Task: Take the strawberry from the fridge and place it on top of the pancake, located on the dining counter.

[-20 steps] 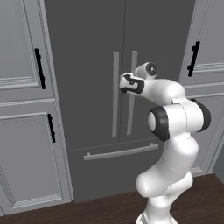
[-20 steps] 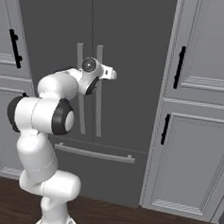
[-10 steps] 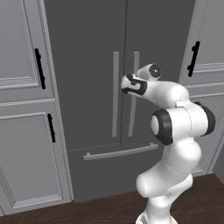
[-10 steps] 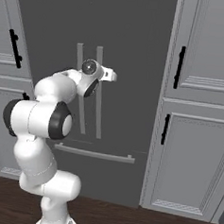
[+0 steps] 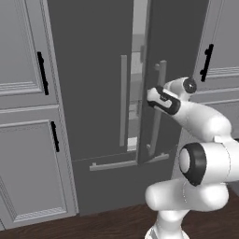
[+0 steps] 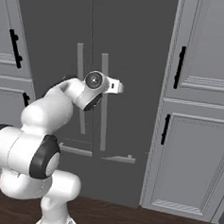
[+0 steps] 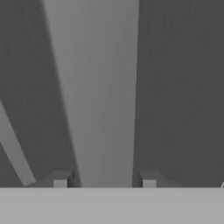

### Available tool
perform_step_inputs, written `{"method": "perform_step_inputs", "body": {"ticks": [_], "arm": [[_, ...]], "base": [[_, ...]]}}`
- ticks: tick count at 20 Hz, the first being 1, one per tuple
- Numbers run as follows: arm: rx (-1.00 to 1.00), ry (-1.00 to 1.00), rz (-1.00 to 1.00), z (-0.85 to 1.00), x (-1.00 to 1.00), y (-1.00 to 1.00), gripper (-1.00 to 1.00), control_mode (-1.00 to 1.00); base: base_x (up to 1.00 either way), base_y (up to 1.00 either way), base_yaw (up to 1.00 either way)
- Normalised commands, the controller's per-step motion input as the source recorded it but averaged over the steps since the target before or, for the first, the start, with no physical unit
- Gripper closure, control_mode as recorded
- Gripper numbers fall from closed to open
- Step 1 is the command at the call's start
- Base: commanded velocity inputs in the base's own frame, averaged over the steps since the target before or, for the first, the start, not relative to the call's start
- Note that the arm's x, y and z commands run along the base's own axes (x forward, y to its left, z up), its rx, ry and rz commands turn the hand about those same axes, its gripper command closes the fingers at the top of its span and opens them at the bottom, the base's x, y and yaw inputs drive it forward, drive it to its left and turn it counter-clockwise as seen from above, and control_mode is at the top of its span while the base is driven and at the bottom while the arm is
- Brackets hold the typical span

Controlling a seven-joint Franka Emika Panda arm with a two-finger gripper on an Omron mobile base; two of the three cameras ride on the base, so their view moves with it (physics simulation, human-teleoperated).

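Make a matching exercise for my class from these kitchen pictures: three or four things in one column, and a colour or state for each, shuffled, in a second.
Things:
1. right fridge door
2. left fridge door
3. cabinet handles
4. gripper

States or colours:
A. black
B. shut
C. closed around a silver bar handle
D. pulled ajar, light interior showing in the gap

Pairs: 1-D, 2-B, 3-A, 4-C

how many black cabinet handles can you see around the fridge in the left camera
3. Two are left of the fridge: one on the upper cabinet, one on the lower cabinet. One is on the upper cabinet to the right. The arm may hide more.
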Motion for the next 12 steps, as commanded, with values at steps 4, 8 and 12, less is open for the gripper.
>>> {"method": "perform_step_inputs", "body": {"ticks": [4, 8, 12], "arm": [[0.02, 0.0, 0.0, 0.0, -0.97, -0.83, 1.0, -1.0], [0.0, 0.05, -0.02, 0.0, -0.69, -0.82, 1.0, -1.0], [0.0, 0.05, 0.0, 0.0, -0.32, -0.99, 1.0, -1.0]], "base": [[0.0, 0.0, 0.0], [0.0, 0.0, 0.0], [0.0, 0.0, 0.0]]}}
